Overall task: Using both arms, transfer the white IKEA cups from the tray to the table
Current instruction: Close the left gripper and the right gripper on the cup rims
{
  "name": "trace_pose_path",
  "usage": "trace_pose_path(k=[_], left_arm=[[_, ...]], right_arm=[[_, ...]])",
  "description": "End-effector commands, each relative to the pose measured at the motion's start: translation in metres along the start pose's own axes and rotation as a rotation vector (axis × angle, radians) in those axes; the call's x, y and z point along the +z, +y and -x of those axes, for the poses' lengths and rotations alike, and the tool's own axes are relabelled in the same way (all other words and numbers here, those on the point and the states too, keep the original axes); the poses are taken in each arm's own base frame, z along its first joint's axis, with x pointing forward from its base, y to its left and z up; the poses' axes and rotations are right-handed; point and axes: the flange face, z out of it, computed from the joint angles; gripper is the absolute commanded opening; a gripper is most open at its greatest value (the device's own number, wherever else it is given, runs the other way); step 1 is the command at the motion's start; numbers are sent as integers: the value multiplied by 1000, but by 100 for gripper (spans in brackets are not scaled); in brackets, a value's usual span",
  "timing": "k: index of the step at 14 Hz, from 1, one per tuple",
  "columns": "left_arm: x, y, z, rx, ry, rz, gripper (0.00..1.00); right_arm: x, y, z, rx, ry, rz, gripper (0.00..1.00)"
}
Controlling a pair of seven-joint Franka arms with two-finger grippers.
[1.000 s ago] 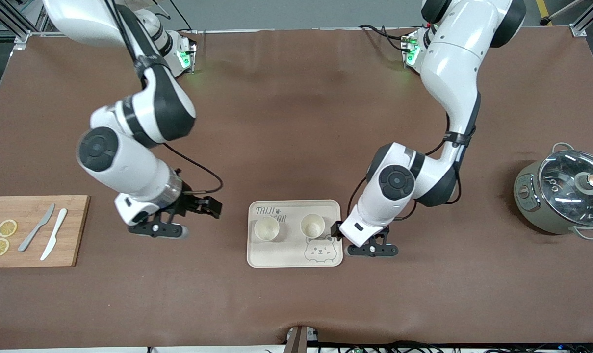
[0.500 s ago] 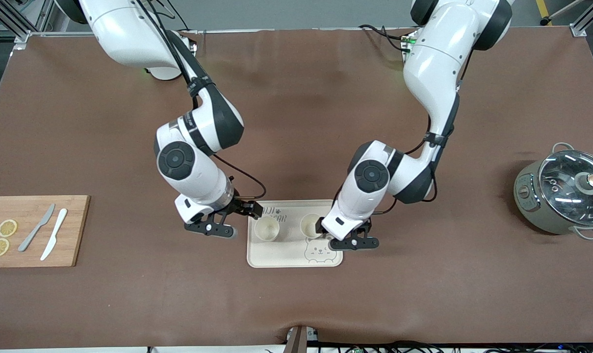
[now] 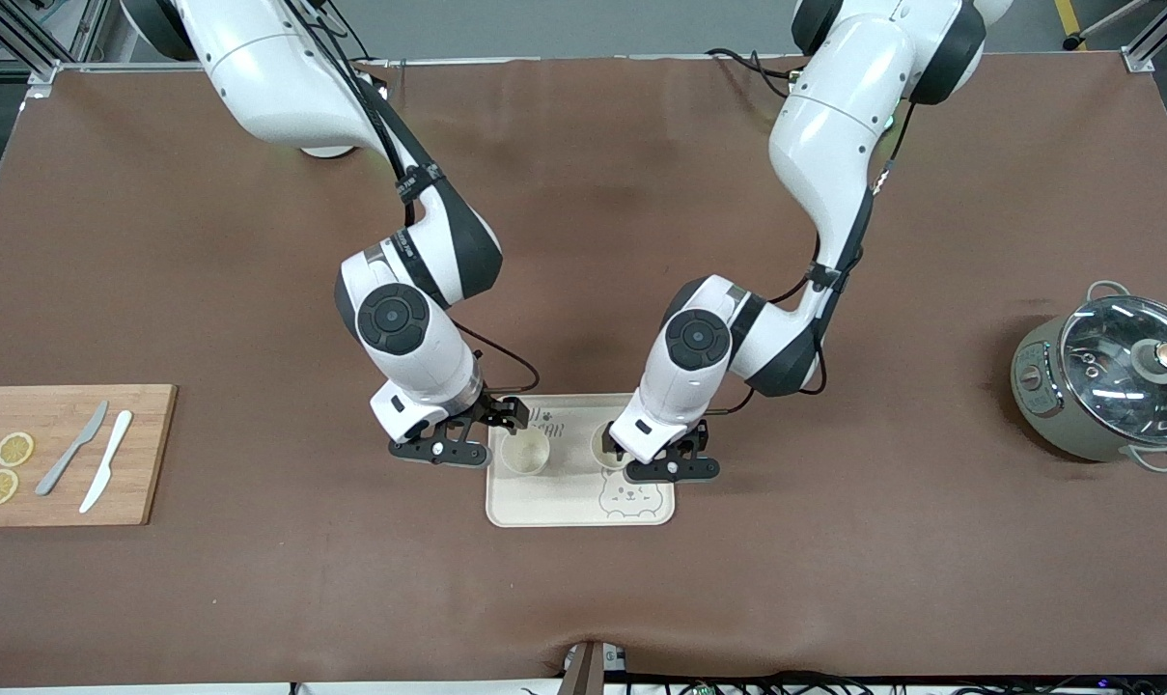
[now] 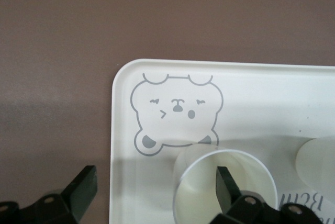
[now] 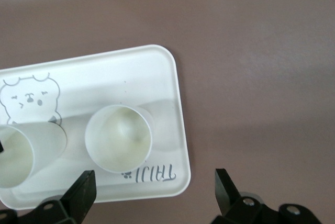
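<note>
Two white cups (image 3: 525, 451) (image 3: 607, 445) upright on tray (image 3: 583, 510).

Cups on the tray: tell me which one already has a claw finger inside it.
The cup toward the left arm's end of the tray, beside the bear print. One finger of the left claw sits inside its rim; the other cup has none.

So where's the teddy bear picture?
The bear picture is printed on the tray, in the corner nearest the front camera toward the left arm's end, just beside one cup.
</note>
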Motion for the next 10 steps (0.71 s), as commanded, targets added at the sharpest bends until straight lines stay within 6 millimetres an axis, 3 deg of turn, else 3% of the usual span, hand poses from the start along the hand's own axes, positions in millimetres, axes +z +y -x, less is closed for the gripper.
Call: trace_pose_path(k=[1, 5, 6, 7, 10], left_arm=[[6, 9, 5, -37, 11, -9, 100], [15, 12, 10, -53, 8, -14, 100], [12, 14, 8, -111, 17, 4, 17], [10, 12, 6, -150, 18, 5, 0], [11, 13, 7, -146, 24, 7, 0]], right_arm=[[14, -4, -7, 11, 37, -1, 100], [26, 0, -10, 16, 46, -5, 100], [30, -2, -9, 12, 47, -4, 100], [36, -2, -8, 9, 42, 0, 100], [47, 1, -7, 5, 34, 10, 100]])
